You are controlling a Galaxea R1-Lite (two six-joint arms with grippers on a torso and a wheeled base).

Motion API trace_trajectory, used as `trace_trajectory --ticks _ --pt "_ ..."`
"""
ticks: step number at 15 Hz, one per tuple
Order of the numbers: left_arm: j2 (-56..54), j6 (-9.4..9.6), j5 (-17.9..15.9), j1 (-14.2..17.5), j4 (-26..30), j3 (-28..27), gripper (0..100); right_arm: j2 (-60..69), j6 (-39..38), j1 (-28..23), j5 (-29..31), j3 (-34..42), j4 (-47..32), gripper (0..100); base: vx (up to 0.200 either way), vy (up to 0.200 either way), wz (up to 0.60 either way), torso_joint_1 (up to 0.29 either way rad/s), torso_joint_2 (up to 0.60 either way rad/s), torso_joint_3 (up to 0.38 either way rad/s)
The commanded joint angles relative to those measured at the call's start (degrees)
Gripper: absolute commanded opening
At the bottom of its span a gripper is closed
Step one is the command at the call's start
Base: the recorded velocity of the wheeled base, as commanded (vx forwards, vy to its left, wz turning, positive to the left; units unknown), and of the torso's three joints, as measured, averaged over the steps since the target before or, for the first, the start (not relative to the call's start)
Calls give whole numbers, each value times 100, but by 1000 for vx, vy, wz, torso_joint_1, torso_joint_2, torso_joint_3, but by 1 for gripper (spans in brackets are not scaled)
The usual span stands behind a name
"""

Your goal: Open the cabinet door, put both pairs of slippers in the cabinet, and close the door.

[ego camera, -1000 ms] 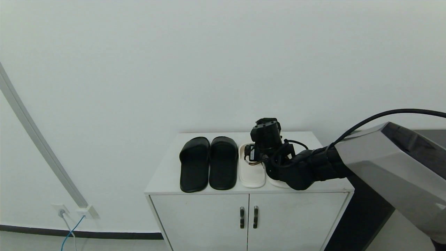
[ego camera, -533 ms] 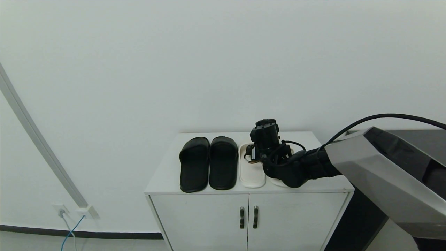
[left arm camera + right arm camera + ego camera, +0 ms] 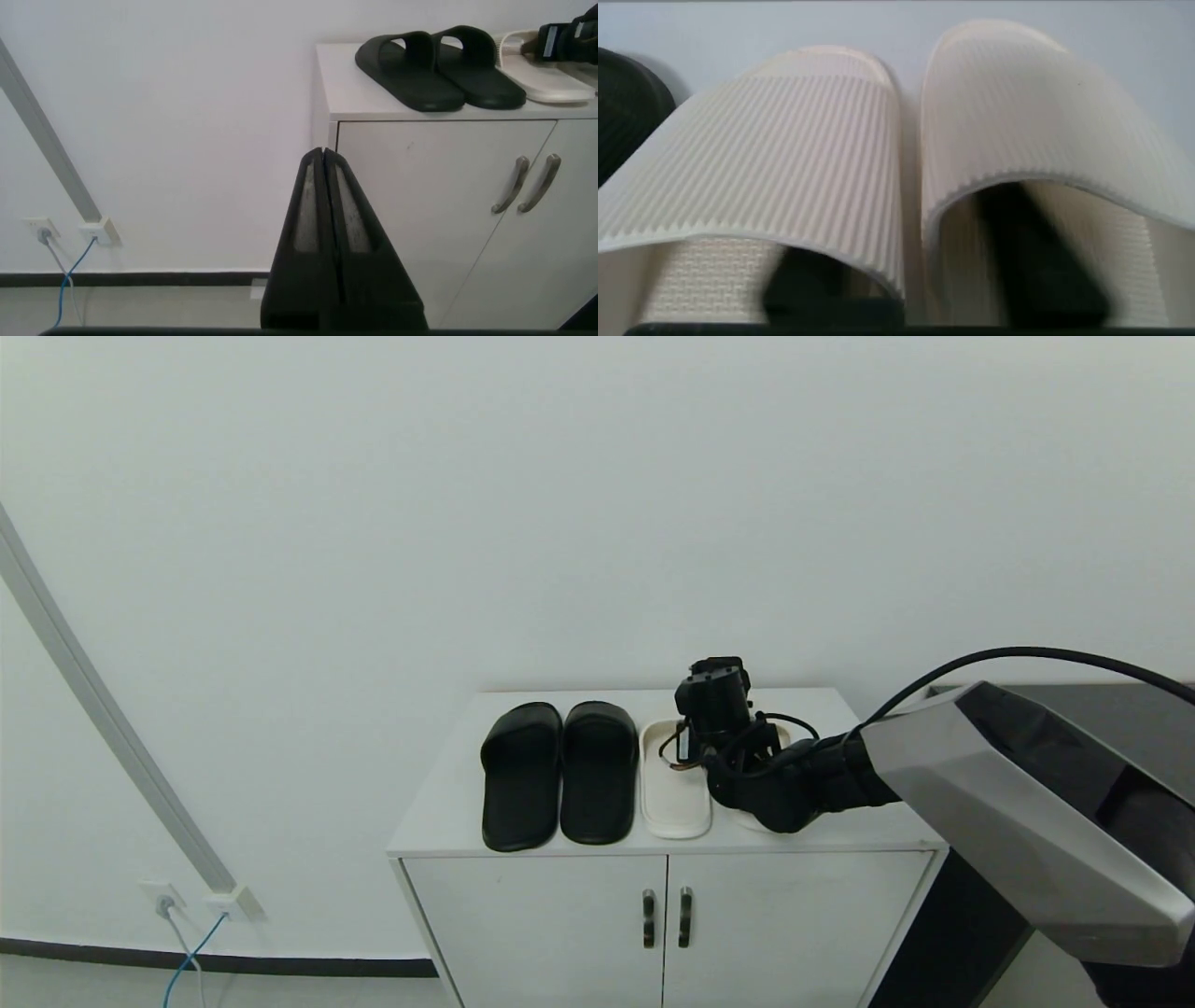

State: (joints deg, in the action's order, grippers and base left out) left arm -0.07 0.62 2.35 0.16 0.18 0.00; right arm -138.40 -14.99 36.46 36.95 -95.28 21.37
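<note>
Right gripper (image 3: pixel 924 280) at the white slippers (image 3: pixel 674 798)
Its fingers (image 3: pixel 817 285) are spread, one under each strap; black slippers (image 3: pixel 558 775) just beside; cabinet doors (image 3: pixel 551 933) shut; left gripper (image 3: pixel 324 196) pinched closed.

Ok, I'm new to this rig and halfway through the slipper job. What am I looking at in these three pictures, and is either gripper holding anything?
This is a two-armed robot on a wheeled base. The wide picture comes from its head camera and faces a white cabinet with both doors shut. On the cabinet top lie the black slippers and, to their right, the white slippers.

The other two pictures come from cameras on the wrists. The left wrist view shows the left gripper, shut on nothing and away from the cabinet. The right wrist view looks into the white pair. The right gripper looks open, with one dark finger under each strap. Nothing is lifted yet.
</note>
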Motion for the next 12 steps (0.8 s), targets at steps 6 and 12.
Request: trace_trajectory --ticks 6,12 --pt "7 -1 2 2 -1 0 0 208 -3 1 -4 106 -1 0 0 0 0 0 0 0" --pt "7 -1 2 2 -1 0 0 1878 234 335 -461 1592 78 0 0 0 0 0 0 0"
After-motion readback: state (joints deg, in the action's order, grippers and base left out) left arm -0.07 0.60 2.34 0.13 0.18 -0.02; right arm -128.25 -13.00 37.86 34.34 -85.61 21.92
